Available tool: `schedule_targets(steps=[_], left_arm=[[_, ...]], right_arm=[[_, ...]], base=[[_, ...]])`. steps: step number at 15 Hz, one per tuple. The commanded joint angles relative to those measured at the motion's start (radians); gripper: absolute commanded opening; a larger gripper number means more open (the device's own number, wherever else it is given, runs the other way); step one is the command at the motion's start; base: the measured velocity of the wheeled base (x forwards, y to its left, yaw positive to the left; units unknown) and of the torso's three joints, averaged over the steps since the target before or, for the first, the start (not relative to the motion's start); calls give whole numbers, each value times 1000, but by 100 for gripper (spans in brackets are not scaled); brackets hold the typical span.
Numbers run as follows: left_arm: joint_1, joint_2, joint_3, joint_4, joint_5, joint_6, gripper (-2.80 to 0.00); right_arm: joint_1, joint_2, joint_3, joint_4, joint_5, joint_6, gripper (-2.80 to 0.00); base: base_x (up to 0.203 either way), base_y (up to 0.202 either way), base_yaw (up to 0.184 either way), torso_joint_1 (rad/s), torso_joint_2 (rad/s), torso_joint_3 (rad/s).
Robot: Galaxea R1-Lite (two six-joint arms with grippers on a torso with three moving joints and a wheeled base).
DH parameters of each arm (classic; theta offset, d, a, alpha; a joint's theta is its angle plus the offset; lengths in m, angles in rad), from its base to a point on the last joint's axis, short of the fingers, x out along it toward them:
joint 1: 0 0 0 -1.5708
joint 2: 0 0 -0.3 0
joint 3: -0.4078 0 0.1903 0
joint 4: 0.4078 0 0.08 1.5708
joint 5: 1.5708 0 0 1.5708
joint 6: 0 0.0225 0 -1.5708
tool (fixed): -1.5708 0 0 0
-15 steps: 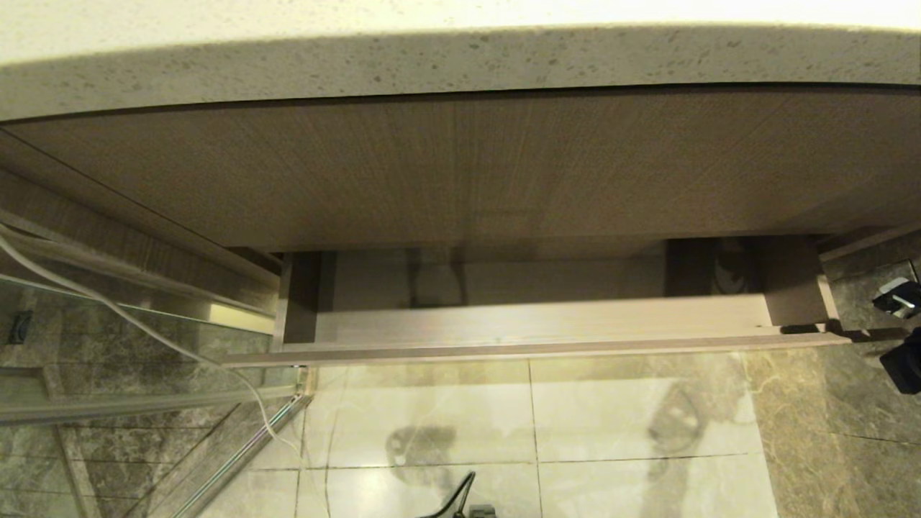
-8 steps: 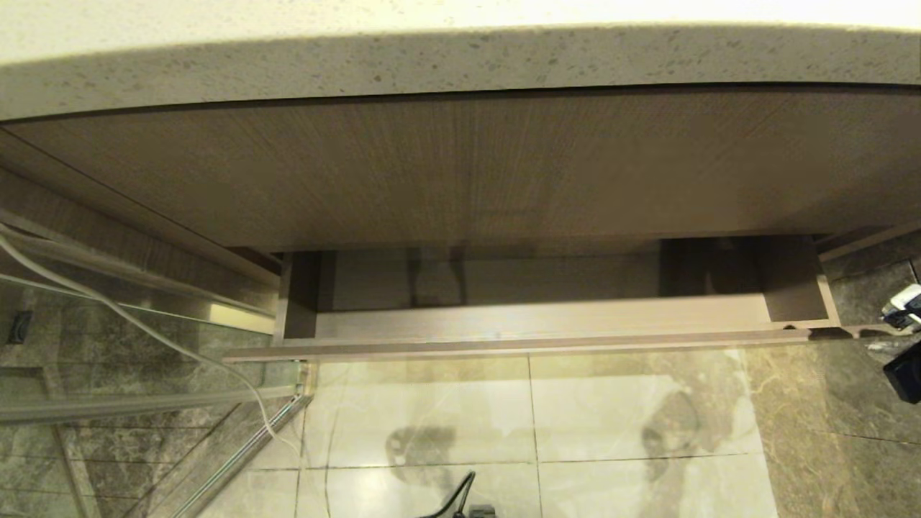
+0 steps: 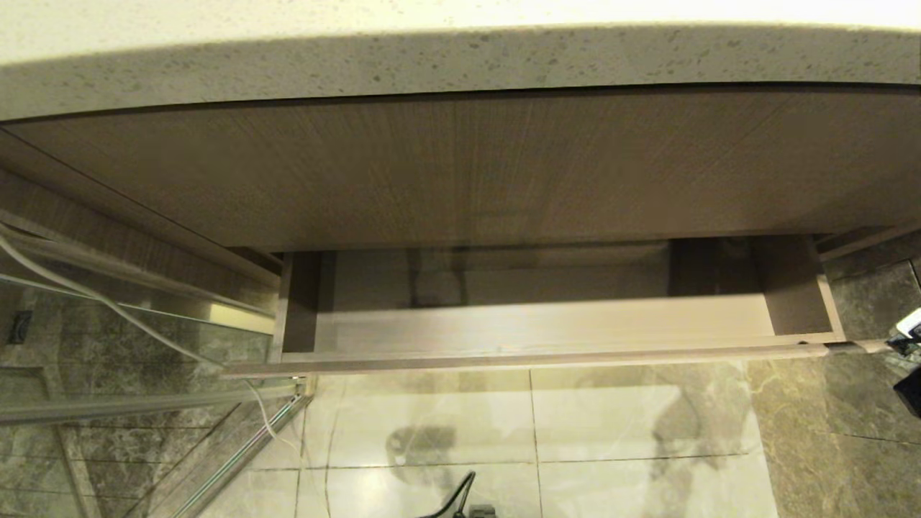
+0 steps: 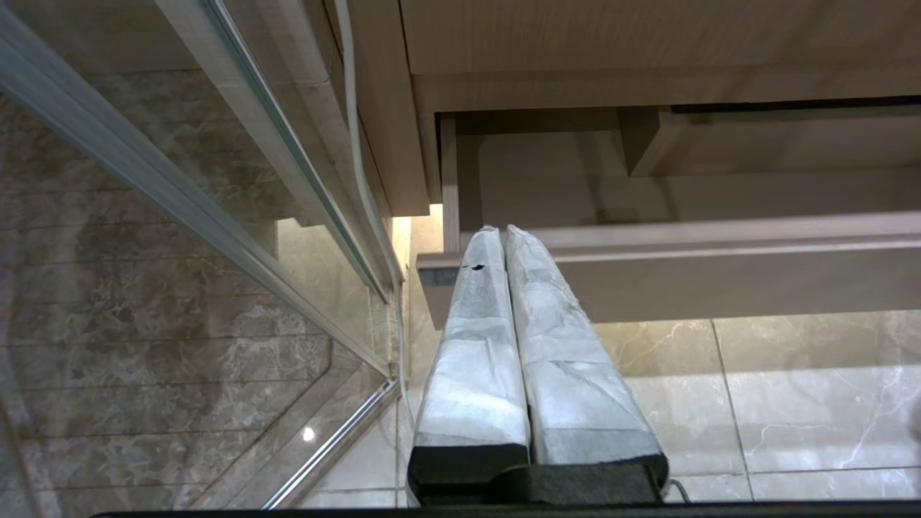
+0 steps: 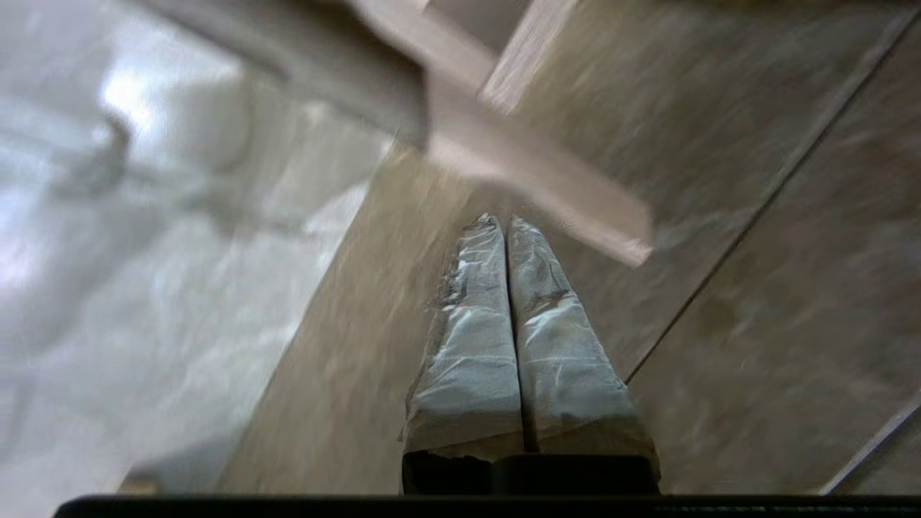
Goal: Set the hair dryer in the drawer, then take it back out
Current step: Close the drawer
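One wide light wood-grain drawer (image 3: 547, 327), open, pale interior

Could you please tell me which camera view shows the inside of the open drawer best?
The head view: the drawer shows across its full width, interior visible. The left wrist view catches only one end behind the shut left gripper; the right wrist view shows just a blurred corner.

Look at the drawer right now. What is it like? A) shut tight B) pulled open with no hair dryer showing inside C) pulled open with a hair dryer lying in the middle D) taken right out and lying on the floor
B: the drawer is pulled out under the counter, and the inside that shows is pale and bare, with no hair dryer.
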Motion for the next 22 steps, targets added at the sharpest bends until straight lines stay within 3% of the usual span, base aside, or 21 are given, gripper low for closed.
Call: schedule_targets(steps=[1,5,10,13,17,22], left_arm=[[0,0,40,-2,0,0,-280],[0,0,40,-1,0,-1,-280],[0,0,40,-1,0,-1,-280],[0,0,40,0,0,0,-280],[0,0,40,0,0,0,-280],[0,0,40,-2,0,0,-280]], right_arm=[[-14,-57,2,19,8,-20,-280],[-21,-139,132,66,-2,-73,-280],[-68,-38,119,244,-96,-267,-280],[-77,52,86,256,-149,-315,-280],[-74,111,28,255,-193,-288,-280],[-33,104,-5,240,-199,-141,-280]], base=[[0,0,0,0,0,0],[0,0,0,0,0,0],[0,0,0,0,0,0],[0,0,0,0,0,0],[0,0,0,0,0,0],[0,0,0,0,0,0]])
